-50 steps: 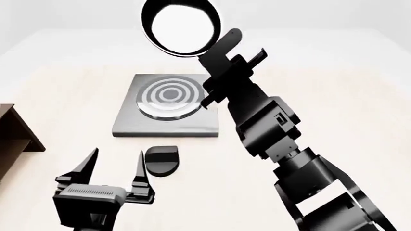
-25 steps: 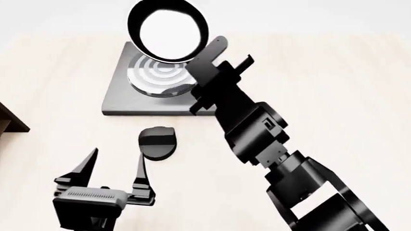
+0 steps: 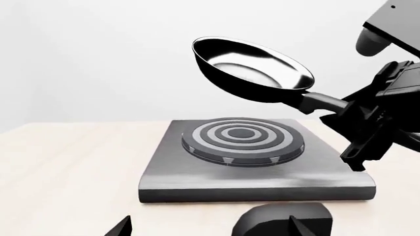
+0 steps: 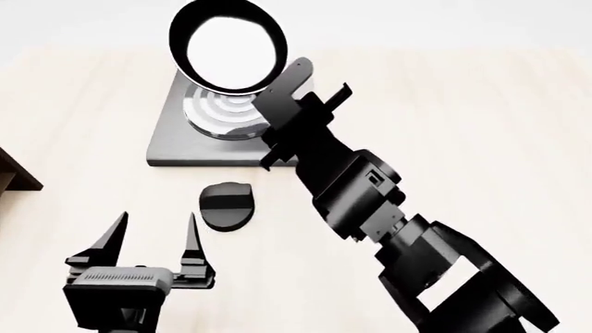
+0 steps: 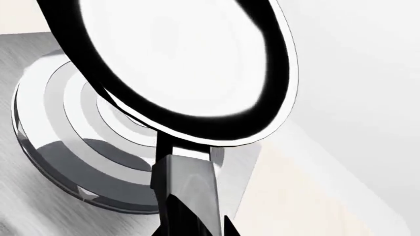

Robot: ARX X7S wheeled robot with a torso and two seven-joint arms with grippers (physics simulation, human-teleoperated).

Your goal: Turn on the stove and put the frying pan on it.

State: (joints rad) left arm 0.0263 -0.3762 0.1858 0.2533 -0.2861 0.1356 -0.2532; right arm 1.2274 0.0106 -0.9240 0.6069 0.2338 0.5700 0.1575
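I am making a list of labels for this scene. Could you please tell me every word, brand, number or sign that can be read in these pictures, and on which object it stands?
None: no view shows any readable text.
Flat square grey metal stove: only concentric burner rings, no writing.
Small round black frying pan held by the right gripper: plain.
Small black round knob: no marks visible.
Left gripper: open, with no lettering.

Both arms glossy black, blocky jointed segments; left tool (image 4: 152, 239) has two tapered pointed black fingers (image 4: 109, 239).
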